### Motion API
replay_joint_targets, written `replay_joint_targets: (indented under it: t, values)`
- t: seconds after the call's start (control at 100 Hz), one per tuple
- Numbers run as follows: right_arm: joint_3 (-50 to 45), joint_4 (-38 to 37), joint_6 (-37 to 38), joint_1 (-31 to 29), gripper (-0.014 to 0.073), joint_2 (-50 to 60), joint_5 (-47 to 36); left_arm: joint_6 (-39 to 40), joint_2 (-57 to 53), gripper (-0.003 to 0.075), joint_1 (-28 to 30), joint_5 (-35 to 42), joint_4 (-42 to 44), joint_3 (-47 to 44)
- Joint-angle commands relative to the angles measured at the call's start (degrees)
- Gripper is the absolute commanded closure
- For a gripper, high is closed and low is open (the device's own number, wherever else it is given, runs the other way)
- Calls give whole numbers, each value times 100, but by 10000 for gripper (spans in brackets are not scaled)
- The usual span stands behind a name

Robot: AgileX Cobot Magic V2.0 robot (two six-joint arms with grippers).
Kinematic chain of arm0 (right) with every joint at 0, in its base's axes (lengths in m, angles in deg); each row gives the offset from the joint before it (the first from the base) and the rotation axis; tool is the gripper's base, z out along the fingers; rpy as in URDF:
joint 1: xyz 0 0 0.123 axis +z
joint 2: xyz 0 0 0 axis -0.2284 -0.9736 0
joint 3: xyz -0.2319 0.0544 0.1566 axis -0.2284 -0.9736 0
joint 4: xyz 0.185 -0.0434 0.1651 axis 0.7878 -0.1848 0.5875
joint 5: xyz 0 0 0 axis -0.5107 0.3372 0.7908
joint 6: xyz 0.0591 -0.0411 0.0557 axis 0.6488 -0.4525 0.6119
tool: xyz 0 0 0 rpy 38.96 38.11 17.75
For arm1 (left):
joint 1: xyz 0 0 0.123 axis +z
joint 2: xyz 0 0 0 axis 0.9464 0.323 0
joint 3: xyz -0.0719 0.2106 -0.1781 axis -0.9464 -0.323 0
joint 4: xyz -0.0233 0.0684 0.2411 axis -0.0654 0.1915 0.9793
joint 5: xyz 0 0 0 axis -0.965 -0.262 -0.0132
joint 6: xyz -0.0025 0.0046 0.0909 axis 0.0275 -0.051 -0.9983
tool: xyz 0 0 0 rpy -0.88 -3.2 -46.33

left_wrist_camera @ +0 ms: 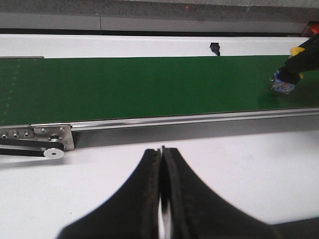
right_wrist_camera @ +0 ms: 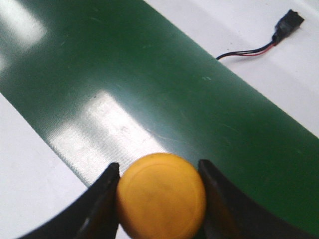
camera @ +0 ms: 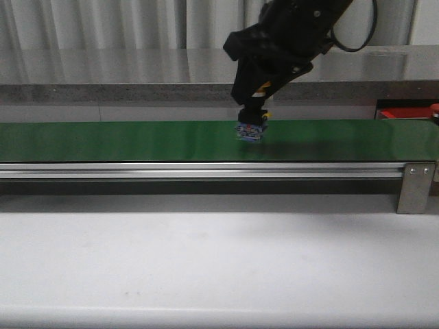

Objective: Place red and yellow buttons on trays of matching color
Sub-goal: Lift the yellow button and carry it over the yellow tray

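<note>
White tabletop (camera: pixel 206 267) fills the near part of the front view, and behind it a long green belt (camera: pixel 123 140) is carried on a metal rail (camera: pixel 199 171) running from the left edge to a bracket (camera: pixel 415 188) near the right edge. Grey counter (camera: pixel 103 68) and pale curtain are seen beyond the belt.

Above the belt, right of its middle, the right gripper (camera: pixel 251 131) is lowered from a black arm (camera: pixel 288 41), its tip close to or touching the belt surface; which of the two cannot be told. In the right wrist view a round yellow button (right_wrist_camera: pixel 161 195) is seen clamped between the two dark fingers (right_wrist_camera: pixel 102 201), one on each side of its cap, with the green belt directly beneath it. A small black connector with thin wires (right_wrist_camera: pixel 286 27) is seen lying on the white surface beyond the belt's far edge.

At the right end of the belt, behind it, a corner of a red-orange tray (camera: pixel 405 114) is visible, well apart from the held button.

The left gripper (left_wrist_camera: pixel 162 199) is seen over the white tabletop on the near side of the belt, its jaws pressed together with nothing between them. A pulley (left_wrist_camera: pixel 52 153) is seen at the rail's end.
</note>
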Motion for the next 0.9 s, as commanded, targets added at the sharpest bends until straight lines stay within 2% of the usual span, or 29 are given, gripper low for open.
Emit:
replay_joint_targets:
  t: [0.0, 0.21, 0.46, 0.68, 0.89]
  values:
    - [-51, 135, 146, -178, 627, 599, -336, 34, 36, 741, -43, 375, -80, 152]
    - [-812, 135, 158, -833, 627, 1392, -493, 34, 36, 741, -43, 375, -80, 152]
    - [-1481, 135, 162, -2099, 627, 2111, -598, 34, 36, 741, -43, 375, -80, 152]
    - [-1640, 135, 162, -3409, 627, 2402, -639, 34, 36, 741, -43, 375, -80, 152]
    - [-1640, 135, 162, -4275, 627, 2423, -722, 34, 36, 741, -43, 375, -80, 152]
